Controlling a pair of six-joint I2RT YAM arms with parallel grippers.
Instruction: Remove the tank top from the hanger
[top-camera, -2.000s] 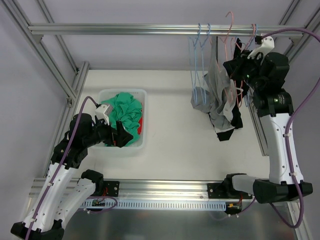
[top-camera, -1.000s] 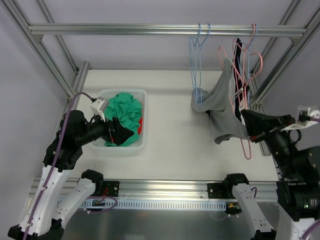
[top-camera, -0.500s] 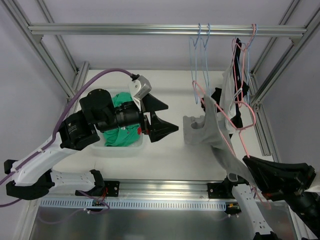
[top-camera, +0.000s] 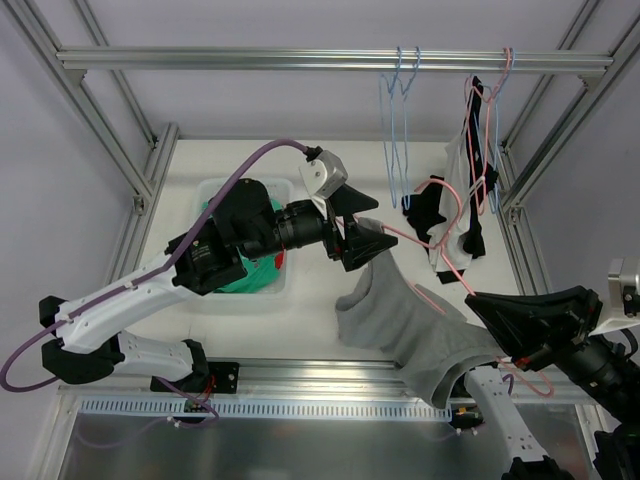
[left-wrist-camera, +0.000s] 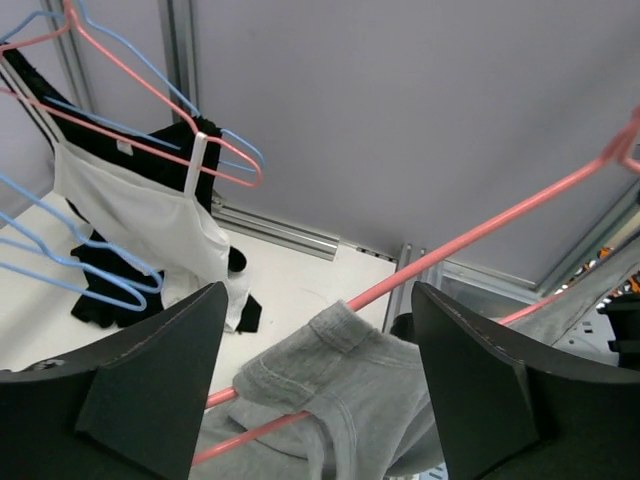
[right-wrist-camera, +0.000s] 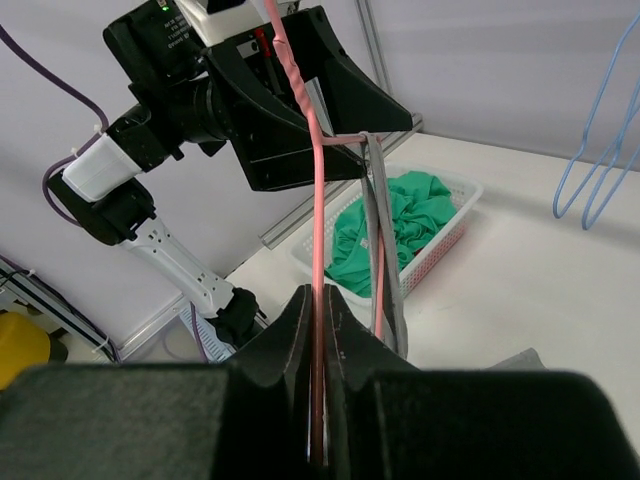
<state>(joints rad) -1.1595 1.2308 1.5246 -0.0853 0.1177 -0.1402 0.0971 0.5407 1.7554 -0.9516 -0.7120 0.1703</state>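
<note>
Now, above the white table (top-camera: 330, 170) inside the metal frame (top-camera: 250, 58), our right gripper (right-wrist-camera: 318, 295) pinches the pink hanger (right-wrist-camera: 316, 200), and our left gripper (left-wrist-camera: 318, 300), fingers spread, straddles the grey tank top (top-camera: 405, 325) draped on it.

Left arm (top-camera: 150, 290) reaches up and rightward from its base, wrist raised, left gripper (top-camera: 372, 228) with its 2 fingers spread wide. Right arm (top-camera: 600, 375) is raised at the near right corner, right gripper (top-camera: 478, 302) pointing left, its 2 fingers pressed together.
</note>
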